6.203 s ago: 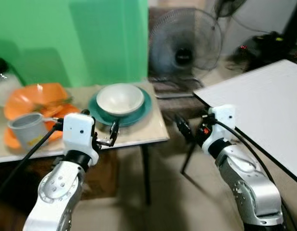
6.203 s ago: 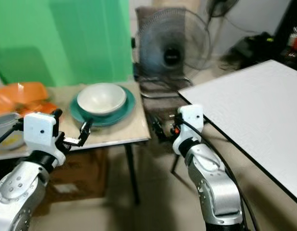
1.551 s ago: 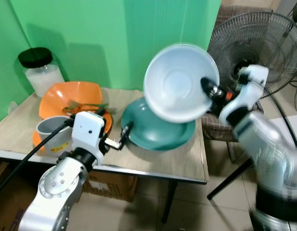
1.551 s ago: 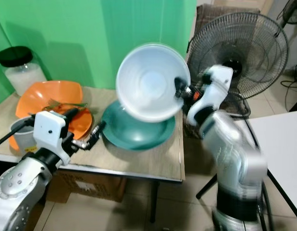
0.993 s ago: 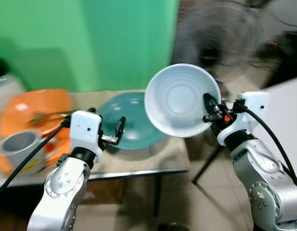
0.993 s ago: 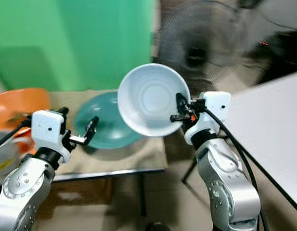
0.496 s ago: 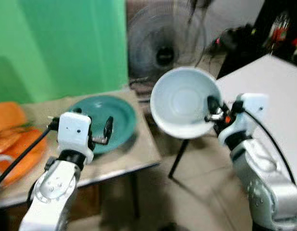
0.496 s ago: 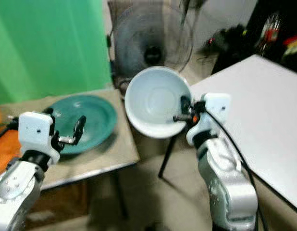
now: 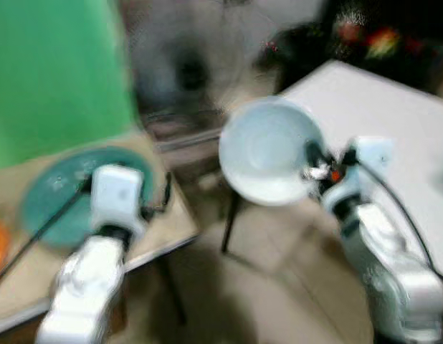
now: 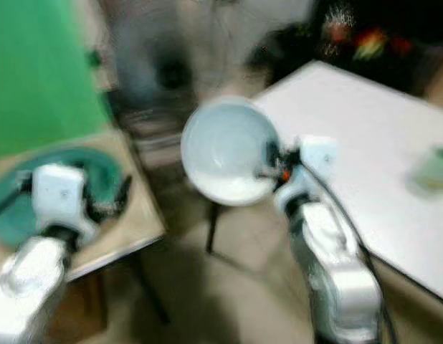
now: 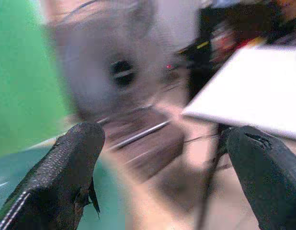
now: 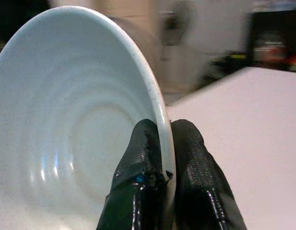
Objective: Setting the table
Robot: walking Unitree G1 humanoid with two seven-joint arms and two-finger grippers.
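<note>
Right gripper (image 12: 160, 143) pinched on the rim of the white bowl (image 9: 268, 150), one finger inside the rim, one outside. Bowl held in the air, tipped on edge with its hollow facing the camera, off the near corner of the white table (image 10: 365, 143) and clear of its top. Left gripper (image 11: 162, 158) spread wide, holding nothing, raised over the side table (image 9: 171, 215) edge, well apart from the white table. Teal plate (image 9: 60, 193) flat on the side table, beside the left arm. Fan (image 9: 182, 72) beyond, between green wall (image 9: 49, 72) and white table. Head views heavily blurred.
</note>
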